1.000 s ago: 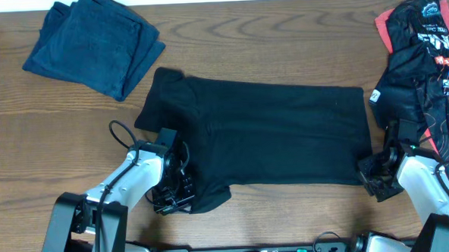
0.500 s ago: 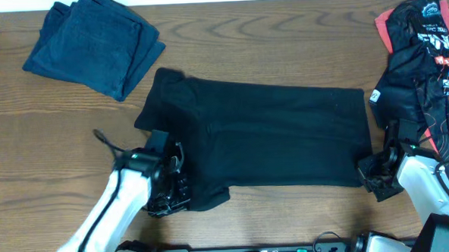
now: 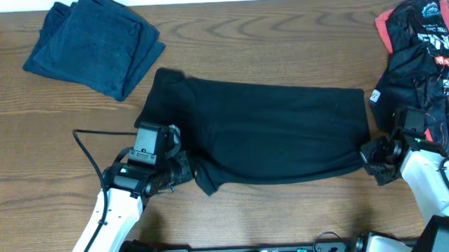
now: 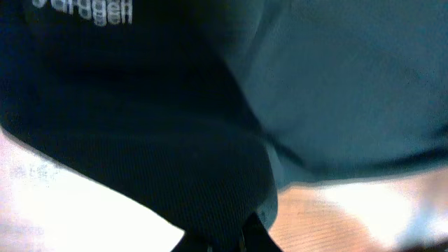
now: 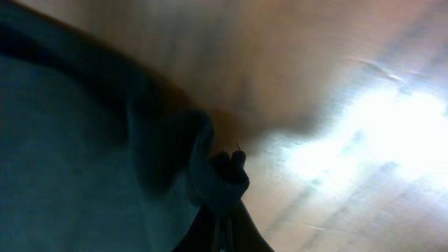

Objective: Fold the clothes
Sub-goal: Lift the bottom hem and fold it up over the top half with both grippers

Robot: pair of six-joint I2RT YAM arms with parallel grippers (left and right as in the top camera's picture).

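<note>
We see a big brown wooden desk [image 3: 281, 32]. In the middle of it lies the black shirt [image 3: 278, 131], spread out flat and lying sideways, with its collar end to the left. At the far right edge sits a heap of other clothes [image 3: 434, 48], black with pink-red trim and white letters. It is just beside the shirt. At the far left corner lies a folded dark blue cloth [image 3: 92, 44], well apart from the shirt.

The left arm [image 3: 110, 211] reaches to the shirt's near left corner. Its jaws are shut tight on the cloth there, and the corner is bunched up. The right arm [image 3: 432, 181] reaches to the near right corner, and its jaws pinch a little fold of the shirt too.

Up close in the left wrist view, we spot tiny white letters [image 4: 82, 10] on the shirt.
</note>
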